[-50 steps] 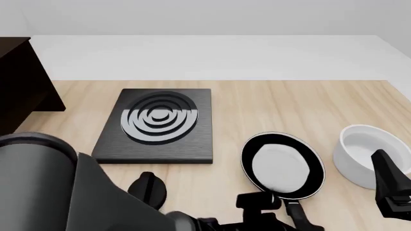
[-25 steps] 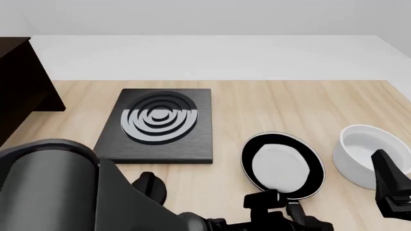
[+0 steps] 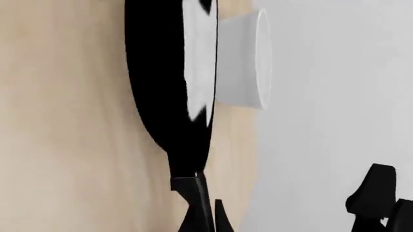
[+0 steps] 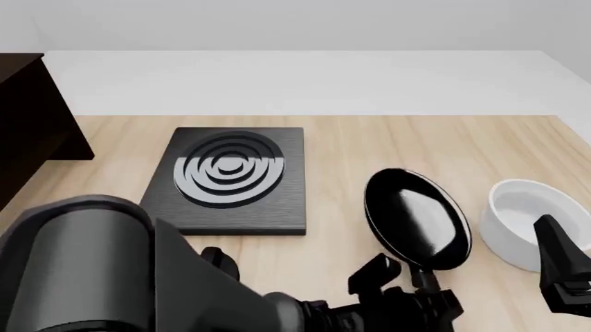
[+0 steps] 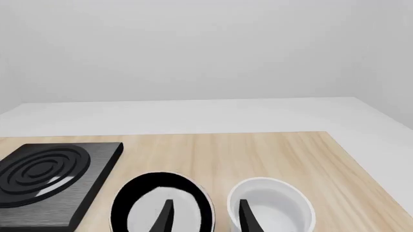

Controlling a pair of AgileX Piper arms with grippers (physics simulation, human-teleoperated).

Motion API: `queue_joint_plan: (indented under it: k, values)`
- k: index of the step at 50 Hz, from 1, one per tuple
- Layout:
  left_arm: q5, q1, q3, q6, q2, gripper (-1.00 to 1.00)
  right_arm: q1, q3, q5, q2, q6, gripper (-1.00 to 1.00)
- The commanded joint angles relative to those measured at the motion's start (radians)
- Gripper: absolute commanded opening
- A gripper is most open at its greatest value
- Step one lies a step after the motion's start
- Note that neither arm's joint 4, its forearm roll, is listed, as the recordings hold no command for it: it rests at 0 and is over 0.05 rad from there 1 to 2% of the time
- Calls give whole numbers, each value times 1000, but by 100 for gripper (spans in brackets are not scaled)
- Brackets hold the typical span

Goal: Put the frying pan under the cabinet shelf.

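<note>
Tipping since earlier: frying pan [image 4: 417,218] shows glossy inside; left pincer [image 4: 420,287] clamped on handle [image 4: 423,278].

frying pan [image 4: 417,218]: black, tilted, glossy inside showing, right of centre | cabinet shelf [image 4: 28,117]: dark, far left

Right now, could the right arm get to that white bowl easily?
Probably yes. The right gripper hangs beside the white bowl, its fingers apart, and nothing lies between them; the frying pan is on the bowl's other side.
</note>
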Motion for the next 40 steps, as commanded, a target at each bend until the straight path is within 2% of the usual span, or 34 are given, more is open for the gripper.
queue_joint_plan:
  k: [1, 7, 10, 20, 24, 40]
  values:
    - [-4, 68, -19, 159, 131, -100, 0, 0, 0, 0, 0, 100]
    - [-15, 96, 24, 151, 92, -100, 0, 0, 0, 0, 0, 100]
    - [-37, 111, 85, 135, 12, -100, 0, 0, 0, -1, 0, 100]
    - [-27, 165, 168, 135, -143, -100, 0, 0, 0, 0, 0, 100]
    - [-31, 169, 227, 124, -237, -100, 0, 0, 0, 0, 0, 100]
    - [3, 181, 338, 99, -497, -100, 0, 0, 0, 0, 0, 100]
